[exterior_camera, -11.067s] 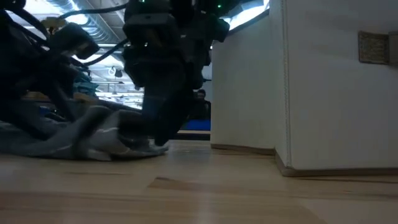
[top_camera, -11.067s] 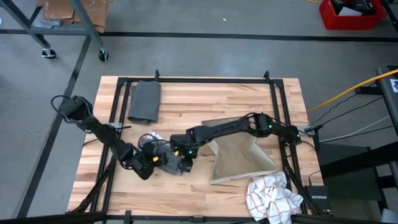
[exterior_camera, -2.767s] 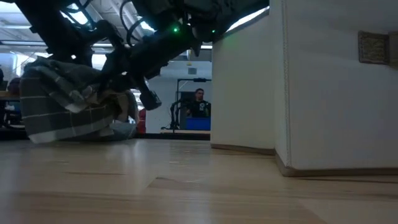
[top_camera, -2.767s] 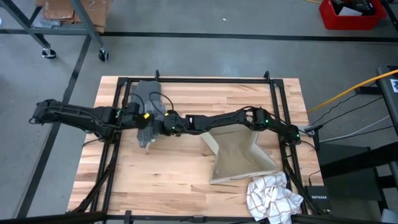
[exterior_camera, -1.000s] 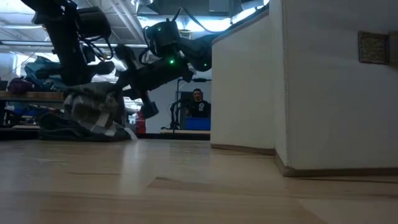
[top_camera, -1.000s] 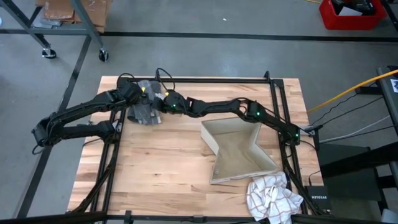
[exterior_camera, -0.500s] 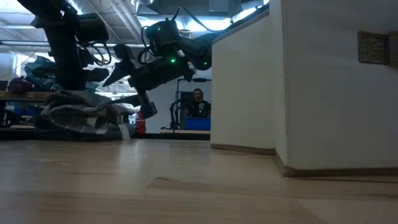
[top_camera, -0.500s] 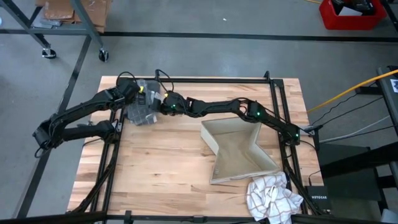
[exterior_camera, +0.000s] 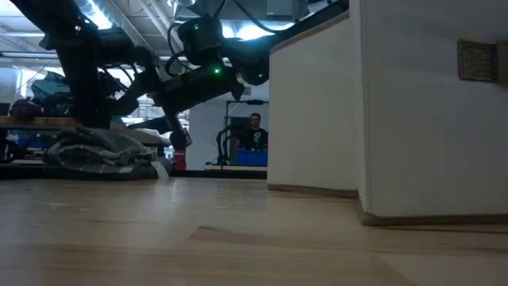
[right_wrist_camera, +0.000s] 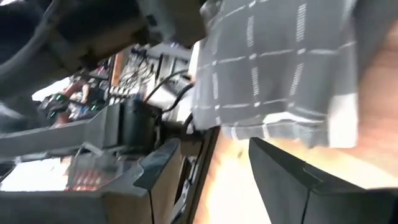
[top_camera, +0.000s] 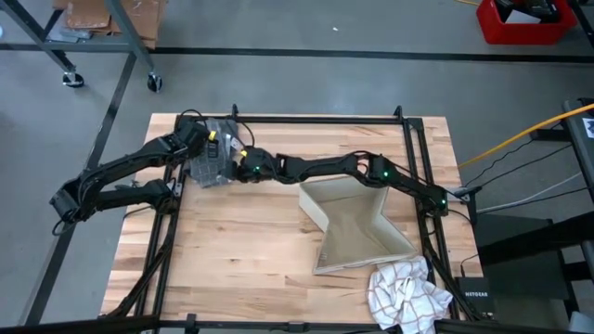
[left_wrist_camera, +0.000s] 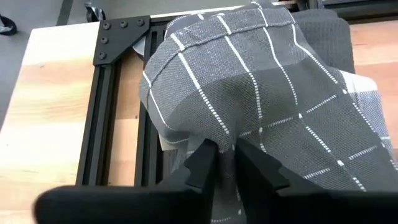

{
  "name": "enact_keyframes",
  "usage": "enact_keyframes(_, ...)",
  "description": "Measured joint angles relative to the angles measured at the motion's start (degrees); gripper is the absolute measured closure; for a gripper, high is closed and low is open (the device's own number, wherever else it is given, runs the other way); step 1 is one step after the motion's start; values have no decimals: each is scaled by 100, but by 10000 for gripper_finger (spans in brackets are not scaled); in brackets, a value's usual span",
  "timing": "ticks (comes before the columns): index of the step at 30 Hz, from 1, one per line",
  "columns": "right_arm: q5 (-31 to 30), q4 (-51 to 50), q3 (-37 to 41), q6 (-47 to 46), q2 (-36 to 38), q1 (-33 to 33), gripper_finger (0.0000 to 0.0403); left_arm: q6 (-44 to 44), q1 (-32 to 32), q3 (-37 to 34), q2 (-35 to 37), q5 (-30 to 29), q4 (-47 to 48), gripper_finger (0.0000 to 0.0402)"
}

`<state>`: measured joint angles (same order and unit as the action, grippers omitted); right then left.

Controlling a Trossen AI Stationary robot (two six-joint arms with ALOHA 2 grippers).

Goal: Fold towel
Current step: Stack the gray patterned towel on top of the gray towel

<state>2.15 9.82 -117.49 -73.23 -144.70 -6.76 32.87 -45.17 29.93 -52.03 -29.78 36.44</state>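
- The grey checked towel lies folded on a darker folded cloth at the far left corner of the table, beside the black frame rail.
- The left gripper sits on the towel, fingers pinched on a ridge of fabric, apparently to steady the bundle on the stack.
- The right gripper hangs just beside the towel, fingers spread and holding nothing, judged clear for withdrawal.
- The open beige box stands well apart from the towel.
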Motion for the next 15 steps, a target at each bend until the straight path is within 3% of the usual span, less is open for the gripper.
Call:
enact_keyframes(4,471,148,0,3,15,2,210,36,-2,-69,-4,-54,5,301)
enact_keyframes(8,540,455,0,82,22,41,210,267,-63,-91,-9,-161,0,264)
enact_keyframes(15,498,1029,-2,164,33,-3,210,680,-107,210,303,-277,-165,250)
